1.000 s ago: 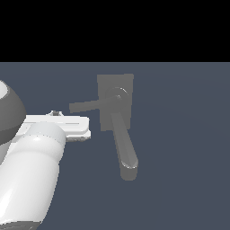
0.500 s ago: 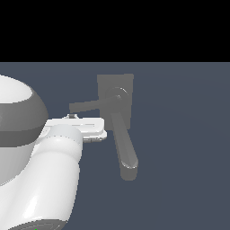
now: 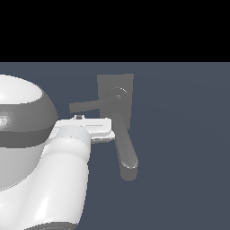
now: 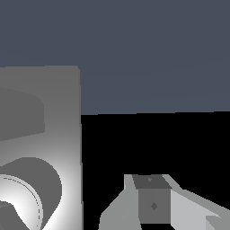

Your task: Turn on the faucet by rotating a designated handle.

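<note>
- While the arm's white bulk fills the exterior view's left, the gripper (image 3: 101, 129) has advanced toward the faucet (image 3: 116, 99) over the last second, its tip now just beside the spout (image 3: 126, 148).
- Whether its jaws stand apart or together I cannot tell; only one finger (image 4: 152, 202) shows in the wrist view.
- That advance looks like the approach step; the handle (image 3: 84, 106) appears untouched and not yet turned.
- From the round hub (image 3: 119, 94) the handle runs lengthwise toward the exterior view's left, nearly level, just above the gripper.
- By contrast, the spout's long axis points downward in that view, slanting slightly right.
- Standing on the plain grey floor, the faucet's tall rectangular plate looms close in the wrist view.
</note>
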### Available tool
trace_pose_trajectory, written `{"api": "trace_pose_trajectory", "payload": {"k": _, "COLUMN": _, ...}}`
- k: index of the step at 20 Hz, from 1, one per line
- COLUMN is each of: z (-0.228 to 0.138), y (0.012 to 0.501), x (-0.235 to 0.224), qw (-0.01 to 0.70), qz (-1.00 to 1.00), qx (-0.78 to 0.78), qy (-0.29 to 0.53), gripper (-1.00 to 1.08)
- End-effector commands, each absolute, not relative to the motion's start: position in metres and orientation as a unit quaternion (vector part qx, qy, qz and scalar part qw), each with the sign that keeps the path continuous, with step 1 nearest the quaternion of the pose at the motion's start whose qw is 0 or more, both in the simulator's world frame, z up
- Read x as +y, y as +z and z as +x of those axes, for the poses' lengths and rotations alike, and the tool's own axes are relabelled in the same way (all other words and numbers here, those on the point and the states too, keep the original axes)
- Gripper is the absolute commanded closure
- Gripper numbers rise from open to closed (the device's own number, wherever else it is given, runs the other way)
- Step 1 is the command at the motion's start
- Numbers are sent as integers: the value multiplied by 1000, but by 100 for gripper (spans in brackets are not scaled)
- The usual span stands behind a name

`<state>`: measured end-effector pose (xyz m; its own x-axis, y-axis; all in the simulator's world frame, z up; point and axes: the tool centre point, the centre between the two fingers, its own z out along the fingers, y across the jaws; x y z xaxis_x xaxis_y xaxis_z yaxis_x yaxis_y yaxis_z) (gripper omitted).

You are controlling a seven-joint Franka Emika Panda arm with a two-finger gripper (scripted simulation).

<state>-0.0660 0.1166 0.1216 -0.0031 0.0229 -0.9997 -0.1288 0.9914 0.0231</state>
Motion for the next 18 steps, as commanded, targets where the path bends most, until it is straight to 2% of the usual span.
{"api": "trace_pose_trajectory", "payload": {"k": 1, "z": -66, "y": 128, "x": 117, "qw": 705, "qz": -37, "qx": 706, "qy": 54, "gripper": 108}}
{"api": "trace_pose_trajectory", "payload": {"k": 18, "z": -67, "y": 184, "x": 122, "qw": 705, "qz": -37, "qx": 706, "qy": 54, "gripper": 108}}
